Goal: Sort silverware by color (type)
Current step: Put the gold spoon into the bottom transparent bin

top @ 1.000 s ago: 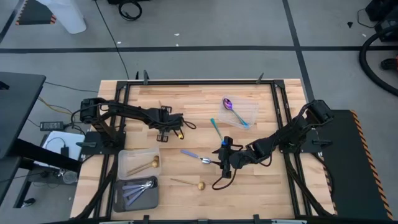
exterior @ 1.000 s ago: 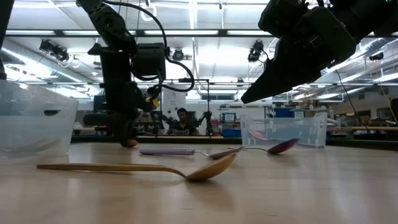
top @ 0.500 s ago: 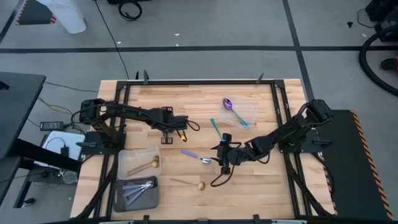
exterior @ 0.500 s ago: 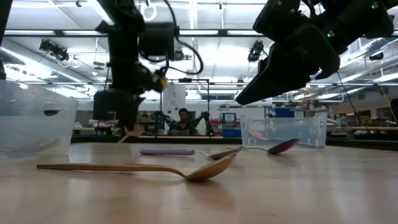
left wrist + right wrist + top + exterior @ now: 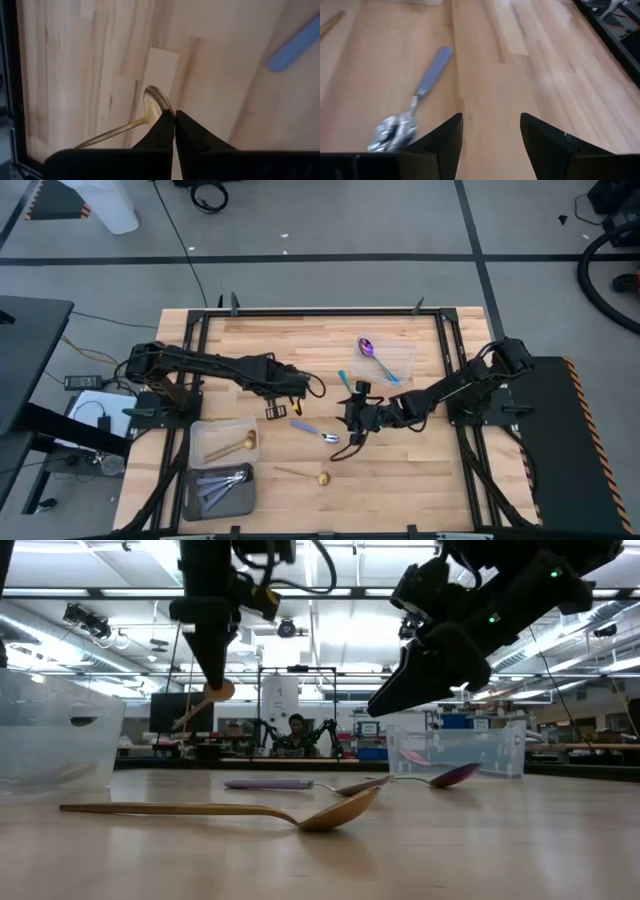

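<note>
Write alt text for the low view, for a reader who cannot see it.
The left claw hangs above the wooden table, shut on a gold spoon lifted clear of it. In front, another gold spoon lies flat, with a lavender-handled spoon behind it. The open right claw hovers above, near a clear container.
</note>
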You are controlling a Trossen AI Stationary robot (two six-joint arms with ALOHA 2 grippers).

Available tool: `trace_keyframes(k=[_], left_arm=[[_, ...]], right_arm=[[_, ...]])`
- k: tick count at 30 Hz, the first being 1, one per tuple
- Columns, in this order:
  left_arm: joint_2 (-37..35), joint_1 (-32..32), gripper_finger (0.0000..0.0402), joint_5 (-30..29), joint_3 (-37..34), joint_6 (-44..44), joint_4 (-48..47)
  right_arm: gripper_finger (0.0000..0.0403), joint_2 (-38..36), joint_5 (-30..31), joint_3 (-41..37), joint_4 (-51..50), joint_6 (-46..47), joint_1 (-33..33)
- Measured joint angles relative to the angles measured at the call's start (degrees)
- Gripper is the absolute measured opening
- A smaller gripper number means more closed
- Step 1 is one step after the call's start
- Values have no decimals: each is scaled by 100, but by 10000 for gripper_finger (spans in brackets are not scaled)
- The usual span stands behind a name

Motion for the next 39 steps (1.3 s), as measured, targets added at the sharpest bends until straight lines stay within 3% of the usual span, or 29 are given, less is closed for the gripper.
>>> trace_keyframes(k=[9, 20, 32, 39], left_arm=[[-2, -699, 11, 417, 119, -1283, -257], [-7, -1422, 11, 444, 119, -2759, -942], [-9, -1966, 11, 510, 228, -3854, -1494], [-9, -2177, 11, 498, 586, -4460, -1692]], right_arm=[[208, 0, -271, 0, 438, -551, -466], [208, 0, -883, 0, 1194, -1136, -975], [208, 0, -1919, 0, 1697, -1377, -1598], [208, 0, -2084, 0, 1786, -1467, -1897]])
